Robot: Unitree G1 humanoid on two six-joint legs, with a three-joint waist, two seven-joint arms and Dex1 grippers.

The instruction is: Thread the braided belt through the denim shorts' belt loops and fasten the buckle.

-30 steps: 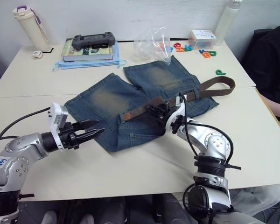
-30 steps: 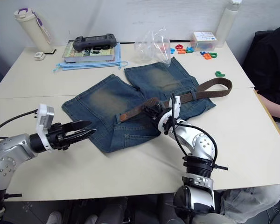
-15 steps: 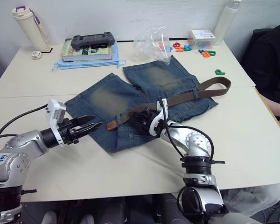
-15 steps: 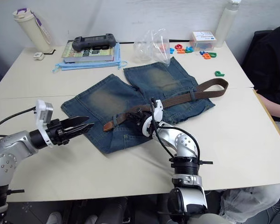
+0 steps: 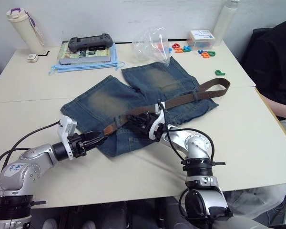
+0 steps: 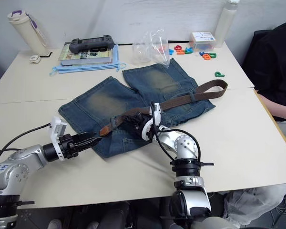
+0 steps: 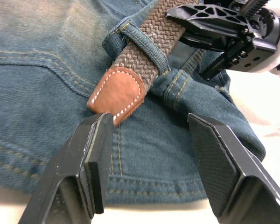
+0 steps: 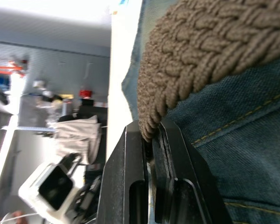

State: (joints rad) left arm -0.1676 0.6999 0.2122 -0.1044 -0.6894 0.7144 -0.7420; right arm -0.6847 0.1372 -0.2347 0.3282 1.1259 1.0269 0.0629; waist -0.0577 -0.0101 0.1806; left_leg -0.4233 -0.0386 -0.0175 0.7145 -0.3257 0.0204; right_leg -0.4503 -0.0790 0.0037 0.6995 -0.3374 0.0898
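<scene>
The denim shorts (image 5: pixel 133 98) lie flat mid-table, waistband toward me. The braided belt (image 5: pixel 190 97) runs along the waistband and curls back at the far right. Its tan leather end (image 7: pixel 119 91) sticks out of a belt loop (image 7: pixel 130 35). My right gripper (image 5: pixel 139 125) is shut on the belt just behind that loop; its fingers (image 8: pixel 135 186) clamp the braid's edge. My left gripper (image 7: pixel 149 120) is open, its fingertips (image 5: pixel 101 140) on either side of the tan end, just short of it. I cannot make out the buckle.
At the back stand a book with a game controller (image 5: pixel 88 44) on it, a clear plastic bag (image 5: pixel 150 42), coloured letters (image 5: pixel 181 48), a small box (image 5: pixel 200 36) and two white bottles (image 5: pixel 20 23). A person in black (image 5: pixel 276 57) sits at the right edge.
My right gripper has drawn the belt leftward along the waistband, so the tan end now pokes out further left. My left gripper has moved in and down to the tan end. The camera shifted slightly.
</scene>
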